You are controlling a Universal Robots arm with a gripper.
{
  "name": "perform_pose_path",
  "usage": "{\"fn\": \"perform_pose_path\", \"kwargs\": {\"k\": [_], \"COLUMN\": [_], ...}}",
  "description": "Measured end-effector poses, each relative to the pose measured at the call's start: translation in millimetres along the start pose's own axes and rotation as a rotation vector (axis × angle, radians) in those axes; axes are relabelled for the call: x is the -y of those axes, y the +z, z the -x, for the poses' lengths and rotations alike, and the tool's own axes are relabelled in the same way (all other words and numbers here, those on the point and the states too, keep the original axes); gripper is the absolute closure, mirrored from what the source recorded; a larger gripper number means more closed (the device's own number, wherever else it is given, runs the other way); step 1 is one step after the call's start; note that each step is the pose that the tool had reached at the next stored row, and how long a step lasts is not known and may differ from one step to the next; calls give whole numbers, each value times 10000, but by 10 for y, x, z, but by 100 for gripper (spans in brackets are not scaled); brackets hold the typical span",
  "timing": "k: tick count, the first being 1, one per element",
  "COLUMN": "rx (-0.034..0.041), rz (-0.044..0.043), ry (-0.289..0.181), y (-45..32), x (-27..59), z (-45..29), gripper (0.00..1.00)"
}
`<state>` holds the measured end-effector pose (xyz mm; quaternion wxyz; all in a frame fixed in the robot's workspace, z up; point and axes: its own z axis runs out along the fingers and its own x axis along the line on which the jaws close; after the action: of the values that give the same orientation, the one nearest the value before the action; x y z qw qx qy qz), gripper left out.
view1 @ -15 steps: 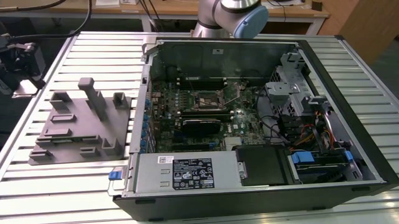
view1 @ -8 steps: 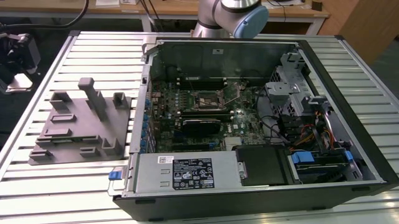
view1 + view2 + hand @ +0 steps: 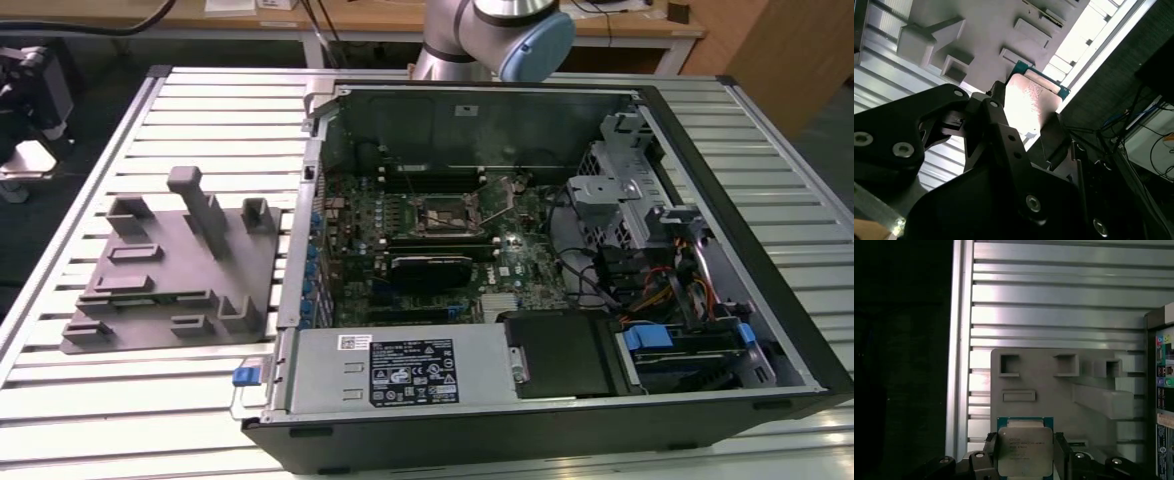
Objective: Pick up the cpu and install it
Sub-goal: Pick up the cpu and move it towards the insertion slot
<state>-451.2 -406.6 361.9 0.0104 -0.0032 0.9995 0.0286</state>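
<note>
In the exterior view, even overhead room light makes the ribbed metal surface (image 3: 147,390) shine pale, while the open computer case (image 3: 534,250) is dimmer inside, with soft shadows under its walls and beside the grey fixture (image 3: 147,290). In the second wrist view, strong glare washes the top of the cpu (image 3: 1029,100) almost white, and the black hand (image 3: 1026,122) is a dark, underexposed mass. In the first wrist view, bright bands of reflected light run along the surface's slats, the cpu is evenly lit, and the area beyond the surface's edge is almost black.
</note>
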Motion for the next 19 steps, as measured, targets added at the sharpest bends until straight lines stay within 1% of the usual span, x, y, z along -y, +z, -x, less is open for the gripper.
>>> {"fn": "perform_pose_path", "kwargs": {"k": [3, 6, 8, 12, 19], "rx": [1, 2, 0, 0, 1], "rz": [1, 1, 1, 1, 1], "ry": [0, 0, 1, 1, 0], "y": [-67, -82, -84, -82, -80], "x": [-4, -6, -7, -6, -5], "z": [1, 3, 20, 97, 261], "gripper": [47, 47, 47, 47, 47]}}
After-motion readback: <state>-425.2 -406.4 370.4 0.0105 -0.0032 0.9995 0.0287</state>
